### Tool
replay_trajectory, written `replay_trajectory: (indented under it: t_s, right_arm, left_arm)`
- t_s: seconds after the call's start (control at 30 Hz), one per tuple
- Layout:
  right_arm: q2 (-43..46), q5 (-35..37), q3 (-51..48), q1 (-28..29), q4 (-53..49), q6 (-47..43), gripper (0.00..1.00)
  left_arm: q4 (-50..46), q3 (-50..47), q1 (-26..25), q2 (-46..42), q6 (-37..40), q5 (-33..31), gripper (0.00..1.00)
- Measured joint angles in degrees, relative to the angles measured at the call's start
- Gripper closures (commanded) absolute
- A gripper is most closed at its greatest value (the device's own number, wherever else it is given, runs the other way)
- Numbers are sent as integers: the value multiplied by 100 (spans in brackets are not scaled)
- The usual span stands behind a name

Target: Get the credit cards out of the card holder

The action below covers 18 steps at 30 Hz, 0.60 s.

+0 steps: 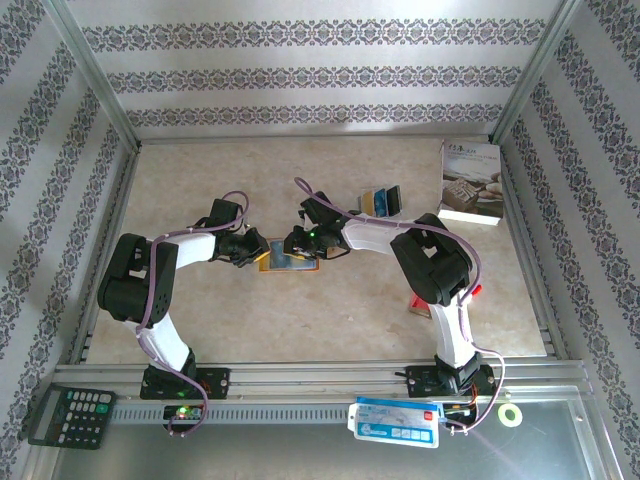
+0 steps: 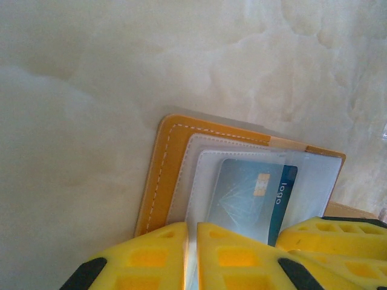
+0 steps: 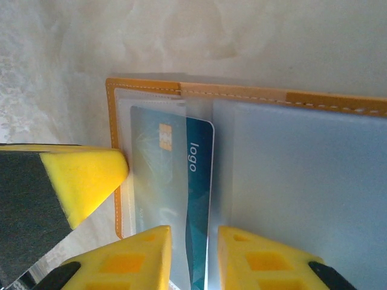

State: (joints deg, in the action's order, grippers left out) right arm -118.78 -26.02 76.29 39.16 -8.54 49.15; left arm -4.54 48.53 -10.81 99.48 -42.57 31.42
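Note:
The orange-tan card holder (image 1: 285, 262) lies open and flat on the table between both grippers. In the left wrist view its orange stitched cover (image 2: 160, 175) and clear inner sleeves show, with a teal credit card (image 2: 248, 193) inside one sleeve. My left gripper (image 2: 191, 254) is shut on the edge of a clear sleeve, pinning the holder; from above it sits at the holder's left end (image 1: 255, 250). My right gripper (image 3: 193, 260) is open, its fingers either side of the card's teal edge (image 3: 199, 181), which pokes out of the sleeve. It stands over the holder's right part (image 1: 297, 243).
Several loose cards (image 1: 383, 202) lie fanned at the back right, beside a white book (image 1: 470, 183). A calculator (image 1: 68, 413), a white-blue packet (image 1: 397, 420) and a tape roll (image 1: 512, 415) rest on the front rail. Metal frame rails border the table.

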Motion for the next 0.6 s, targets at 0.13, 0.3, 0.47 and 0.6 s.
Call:
replay_trajectory:
  t_s: [0.13, 0.3, 0.47, 0.6]
  right_arm:
    - [-57, -7, 42, 2, -2, -4, 76]
    - [-131, -39, 98, 2, 0, -9, 79]
    - [-144, -42, 111, 2, 0, -52, 89]
    - [-138, -15, 111, 2, 4, -94, 96]
  left_arm:
    - [0, 0, 0, 0, 0, -2, 87]
    - [0, 0, 0, 0, 0, 0, 87]
    - [0, 0, 0, 0, 0, -2, 86]
    - [0, 0, 0, 0, 13, -2, 83]
